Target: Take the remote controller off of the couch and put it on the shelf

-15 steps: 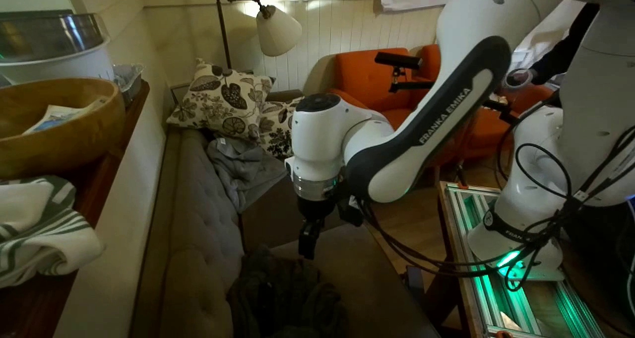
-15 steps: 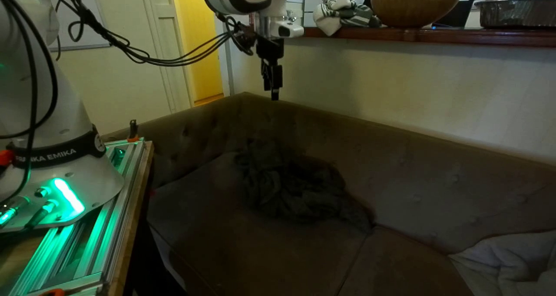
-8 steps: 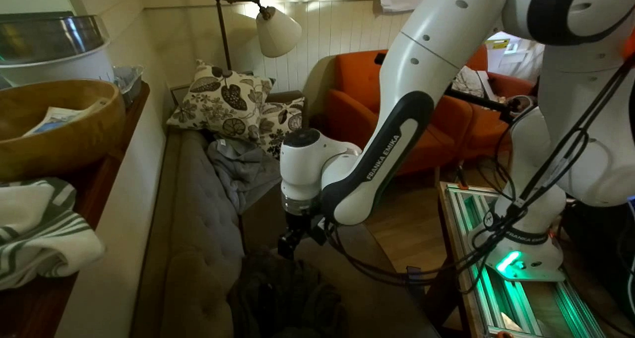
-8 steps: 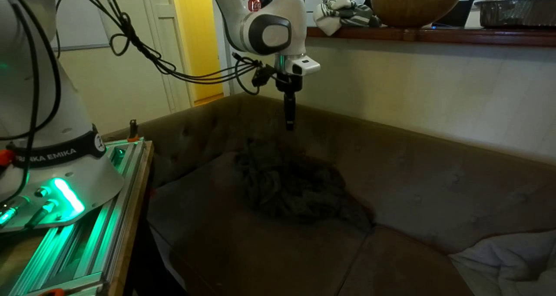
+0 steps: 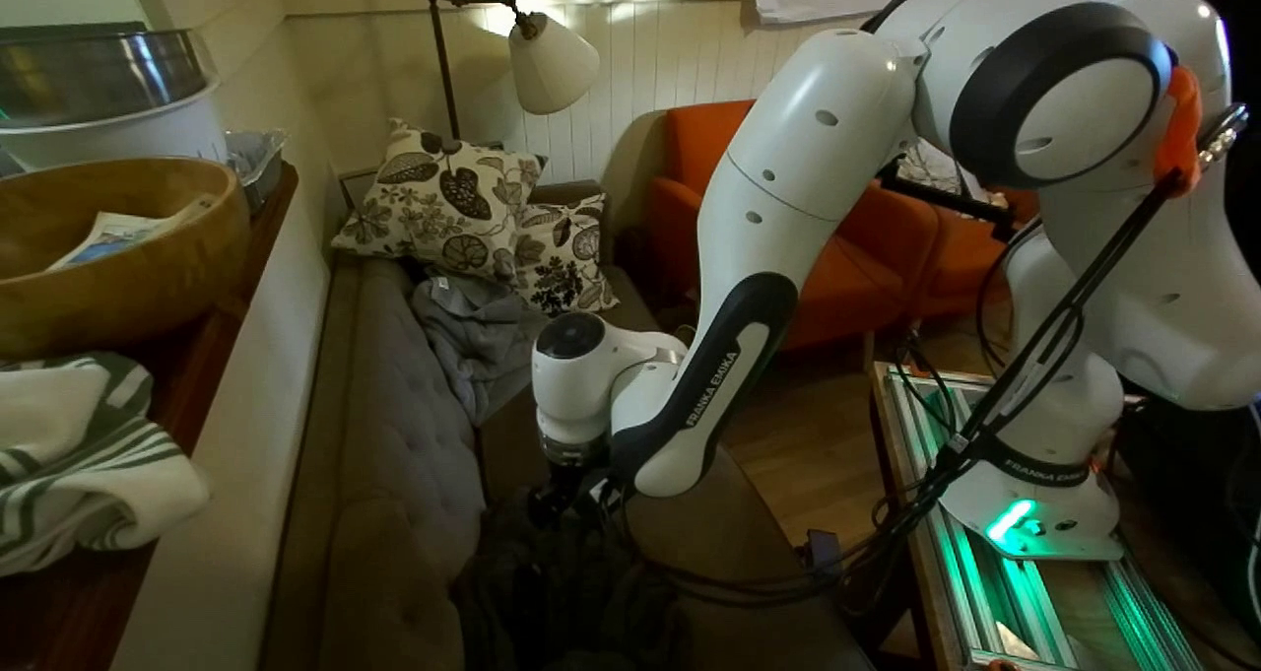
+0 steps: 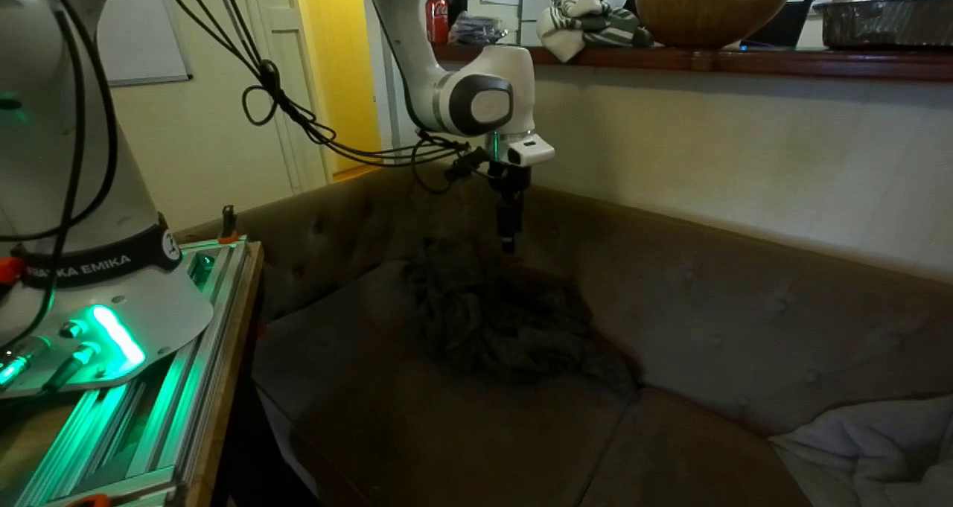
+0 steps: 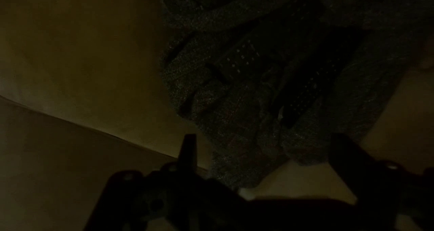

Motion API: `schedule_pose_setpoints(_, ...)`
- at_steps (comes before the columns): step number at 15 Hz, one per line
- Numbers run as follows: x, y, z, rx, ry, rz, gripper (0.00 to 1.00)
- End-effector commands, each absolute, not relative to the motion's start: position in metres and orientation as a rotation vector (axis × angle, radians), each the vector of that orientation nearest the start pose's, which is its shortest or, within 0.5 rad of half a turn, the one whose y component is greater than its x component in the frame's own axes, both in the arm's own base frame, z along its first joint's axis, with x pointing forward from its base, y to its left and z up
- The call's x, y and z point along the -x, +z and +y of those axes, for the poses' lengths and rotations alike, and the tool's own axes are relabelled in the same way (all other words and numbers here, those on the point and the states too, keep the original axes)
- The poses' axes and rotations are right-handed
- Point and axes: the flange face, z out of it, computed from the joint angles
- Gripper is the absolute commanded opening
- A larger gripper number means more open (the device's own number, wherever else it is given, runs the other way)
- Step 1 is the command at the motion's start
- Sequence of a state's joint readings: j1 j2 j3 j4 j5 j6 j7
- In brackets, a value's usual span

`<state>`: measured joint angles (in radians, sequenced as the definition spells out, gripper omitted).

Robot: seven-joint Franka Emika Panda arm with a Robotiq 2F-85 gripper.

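Observation:
Two dark remote controllers lie on a crumpled dark blanket (image 7: 234, 112) in the wrist view. One remote (image 7: 240, 56) is partly sunk in folds; the other remote (image 7: 310, 85) lies to its right, closer to the fingers. The blanket rests on the grey-brown couch (image 6: 744, 291), also seen in an exterior view (image 5: 394, 425). The remotes cannot be made out in the exterior views. My gripper (image 7: 264, 137) is open and empty above the blanket's edge; it points down in both exterior views (image 5: 547, 508) (image 6: 508, 243). The shelf (image 6: 744, 60) is a reddish-brown wooden ledge above the couch back.
On the shelf are a wooden bowl (image 6: 711, 8), a striped towel (image 6: 595, 23), a foil tray (image 6: 886, 21) and a red can (image 6: 437, 20). Patterned pillows (image 5: 453, 198) and a grey cloth (image 5: 473, 326) lie at the couch's far end. Cables (image 5: 749, 592) hang from the arm.
The arm has lowered and moved toward the couch back. My gripper has come down from above the couch back's top edge to just over the blanket. The blanket has not visibly moved.

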<state>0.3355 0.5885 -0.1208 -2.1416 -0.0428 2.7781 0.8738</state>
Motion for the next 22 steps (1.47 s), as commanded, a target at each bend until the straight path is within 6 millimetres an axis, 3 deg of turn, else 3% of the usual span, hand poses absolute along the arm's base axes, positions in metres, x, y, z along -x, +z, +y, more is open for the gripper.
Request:
schedule_pose_setpoints(1, -0.561, 0.123, 0.120, 3.021, -0.117, 1.040, 1.00)
schedule_pose_setpoints(3, -0.569, 0.103, 0.127, 2.939, -0.056, 1.144, 1.00)
schedule_pose_setpoints(7, -0.588, 0.057, 0.138, 2.792, -0.104, 1.403, 1.00)
schedule_pose_setpoints(13, -0.619, -0.010, 0.148, 2.750, -0.102, 1.632, 1.00)
schedule_pose_setpoints(16, -0.632, -0.033, 0.154, 2.752, -0.060, 1.688, 1.00)
schedule_pose_setpoints(22, -0.658, -0.054, 0.171, 2.790, 0.030, 1.717, 1.00)
